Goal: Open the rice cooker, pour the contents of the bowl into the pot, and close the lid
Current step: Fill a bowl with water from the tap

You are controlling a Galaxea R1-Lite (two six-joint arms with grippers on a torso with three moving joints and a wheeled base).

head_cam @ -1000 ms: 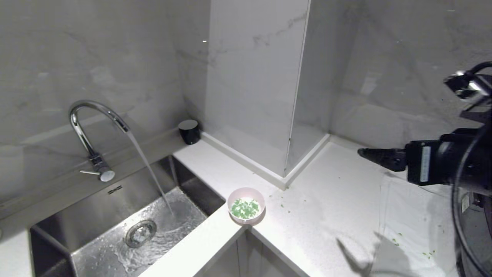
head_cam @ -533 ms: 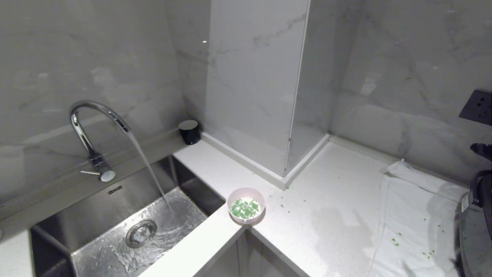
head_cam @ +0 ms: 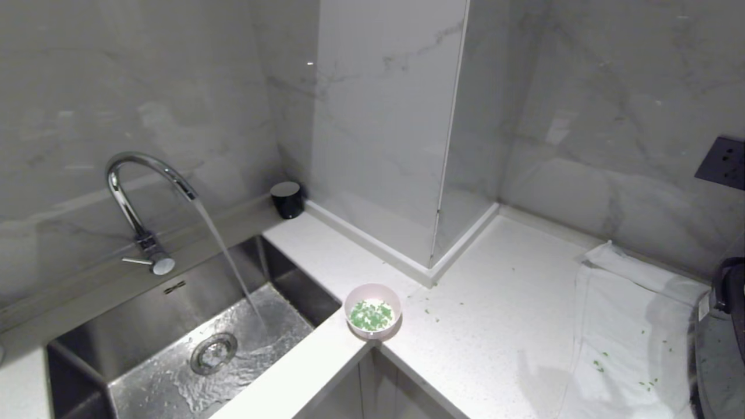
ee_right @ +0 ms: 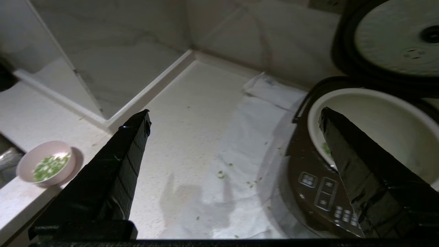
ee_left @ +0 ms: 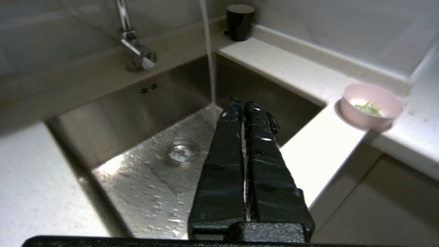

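Tap (head_cam: 145, 192) is running into the sink (head_cam: 192, 326). My left gripper (ee_left: 245, 106) is parked over that sink, fingers pressed together, empty. Bowl (head_cam: 372, 311) sits on the counter corner just beside the sink, greens (head_cam: 371, 316) inside, so the pour isn't done. My right gripper (ee_right: 236, 116) hangs spread wide, empty, between bowl and rice cooker (ee_right: 322, 185). Lid (ee_right: 391, 37) is up, pot (ee_right: 374, 116) exposed, ready to receive. I judge bowl pickup is next.

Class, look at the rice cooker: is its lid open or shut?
Open. In the right wrist view the lid stands raised behind the rice cooker, exposing the pale pot.
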